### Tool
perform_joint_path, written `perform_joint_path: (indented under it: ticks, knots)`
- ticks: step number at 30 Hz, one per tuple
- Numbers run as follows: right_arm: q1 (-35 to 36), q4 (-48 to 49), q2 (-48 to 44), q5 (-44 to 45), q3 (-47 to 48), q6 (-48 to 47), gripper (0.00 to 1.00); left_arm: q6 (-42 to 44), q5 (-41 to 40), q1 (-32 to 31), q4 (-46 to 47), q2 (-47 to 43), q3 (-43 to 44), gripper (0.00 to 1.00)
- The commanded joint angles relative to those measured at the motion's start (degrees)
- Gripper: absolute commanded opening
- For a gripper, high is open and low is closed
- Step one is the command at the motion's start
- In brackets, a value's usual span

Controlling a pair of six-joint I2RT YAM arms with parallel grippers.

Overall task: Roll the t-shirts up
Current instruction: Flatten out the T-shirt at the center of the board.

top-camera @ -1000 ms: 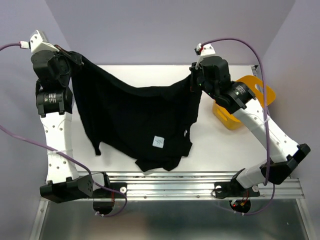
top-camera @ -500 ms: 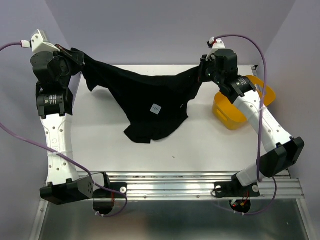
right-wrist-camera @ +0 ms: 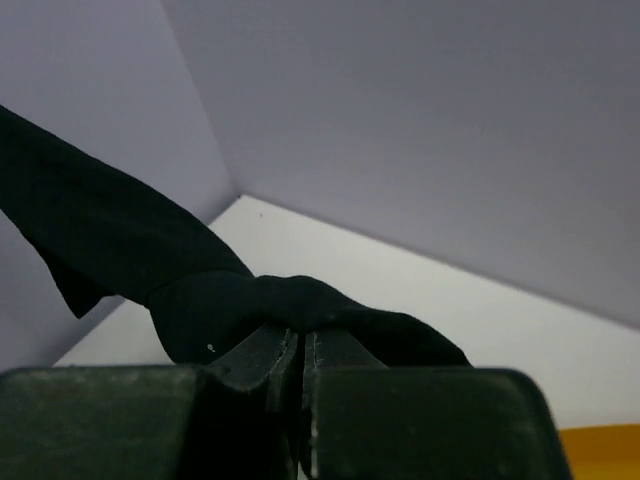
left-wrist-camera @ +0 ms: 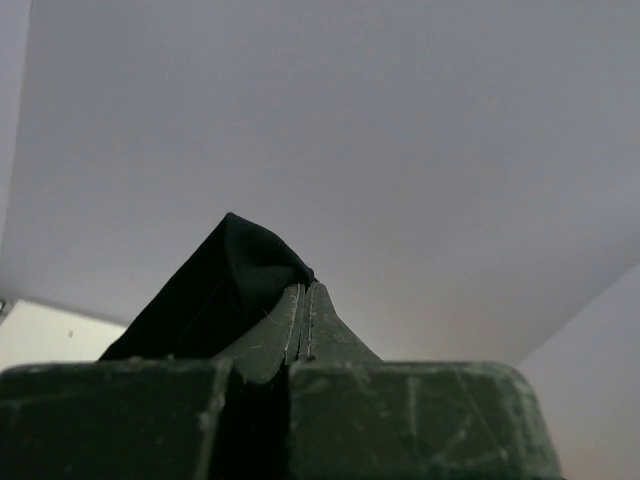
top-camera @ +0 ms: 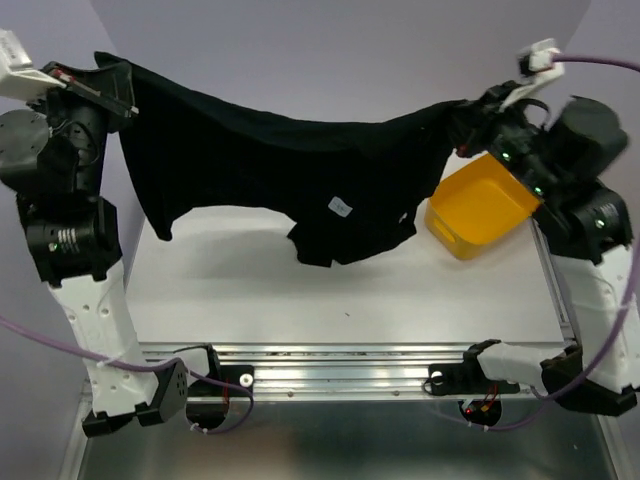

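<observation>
L gripper [left-wrist-camera: 303, 292]: jaws pressed together, pinching a fold of the plain black soft cotton t-shirt [top-camera: 270, 160] near one corner; in the wrist view the cloth bunches over the left finger

R gripper [right-wrist-camera: 300, 338]: jaws likewise closed tight, a twisted wad of the same shirt clamped betw. the tips, fabric trailing off to the upper left of its wrist view

Both arms raised high, L at far left, R at far right. Shirt hangs betw. the two grippers as a sagging sheet, top edge dipping in the middle. One sleeve droops on the left. Lowest bunch sits right of centre and carries a small white label [top-camera: 339, 207]. It appears to hang clear of the flat white table top [top-camera: 350, 290], shadow beneath

Yellow plastic tub [top-camera: 480, 205] on the table's right side, just beside the shirt's lower right edge in the top view, below the R wrist

Silver metal rail [top-camera: 340, 372] along the near edge w/ arm bases
</observation>
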Motion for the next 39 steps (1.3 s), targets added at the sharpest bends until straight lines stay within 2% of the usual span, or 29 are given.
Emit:
perform_joint_path:
  ticks: [1,5,9,17,20,26,27,30,36,39]
  knots:
    - [-0.1,-1.5,-6.0,-2.9,9.3,-2.6,0.01,0.8,-1.1,-0.1,0.9,-3.7,9.1,0.0]
    - [-0.1,-2.6,-8.4,-5.3,15.1,-2.2,0.01,0.9,-2.6,-0.1,-0.3,-4.7,17.4,0.0]
    - [-0.1,-2.6,-10.8,-8.3,18.4,-1.3,0.01,1.6,-4.3,-0.1,-0.5,-6.6,21.4,0.0]
    - [-0.1,-2.0,-13.4,-8.7,16.6,1.7,0.01,4.6,-10.0,-0.1,-1.4,-8.8,21.2,0.0]
    - [-0.1,-2.1,-14.1,-6.7,10.8,3.6,0.01,5.5,-10.2,-0.1,-1.0,-8.3,17.0,0.0]
    - [-0.1,-2.8,-15.0,1.6,-4.4,6.1,0.01,6.3,-8.1,-0.1,5.4,-7.0,-2.5,0.0]
    - [-0.1,-2.8,-14.7,2.7,-9.1,6.2,0.01,6.3,-7.9,-0.1,6.6,-6.7,-8.4,0.0]
    - [-0.1,-2.4,-12.7,6.8,-18.5,6.0,0.01,6.2,-6.5,0.0,11.5,-3.9,-18.4,0.0]
    - [-0.1,4.9,-6.0,12.9,-31.1,5.0,0.01,7.1,-4.3,-0.1,19.7,8.6,-29.5,0.0]
    - [-0.9,8.5,2.5,15.2,-33.3,4.0,0.01,8.3,-4.1,-0.2,21.8,18.0,-29.7,0.0]
